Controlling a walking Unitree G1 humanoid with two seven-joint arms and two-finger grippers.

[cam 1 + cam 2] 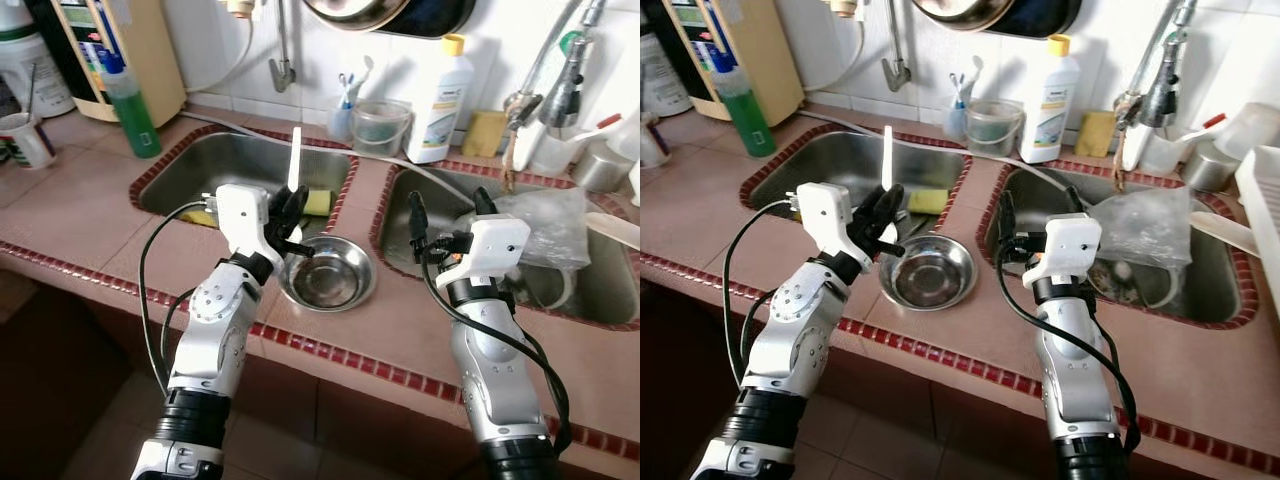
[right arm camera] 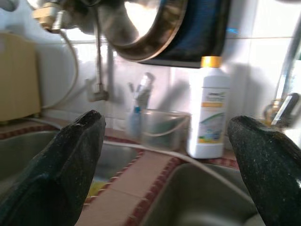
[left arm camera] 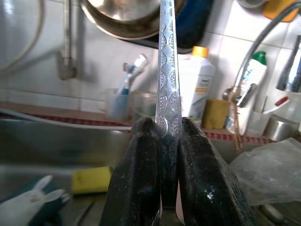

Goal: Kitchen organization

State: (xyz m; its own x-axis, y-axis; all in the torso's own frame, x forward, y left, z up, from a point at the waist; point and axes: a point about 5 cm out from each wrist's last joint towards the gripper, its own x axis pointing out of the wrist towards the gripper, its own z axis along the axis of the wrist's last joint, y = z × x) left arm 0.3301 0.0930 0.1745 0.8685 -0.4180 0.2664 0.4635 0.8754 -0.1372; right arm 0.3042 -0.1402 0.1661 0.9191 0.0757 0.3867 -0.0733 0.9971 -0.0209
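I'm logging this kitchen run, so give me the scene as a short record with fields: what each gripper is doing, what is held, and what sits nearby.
left gripper: fingers shut on utensil handle, above the counter by the left sink
held item: embossed metal utensil handle, pointing up
right gripper: fingers open, holding nothing, over the right sink's near edge
steel bowl: on counter between the sinks, looks empty
yellow sponge: in left sink
white bottle: at the wall behind the sinks
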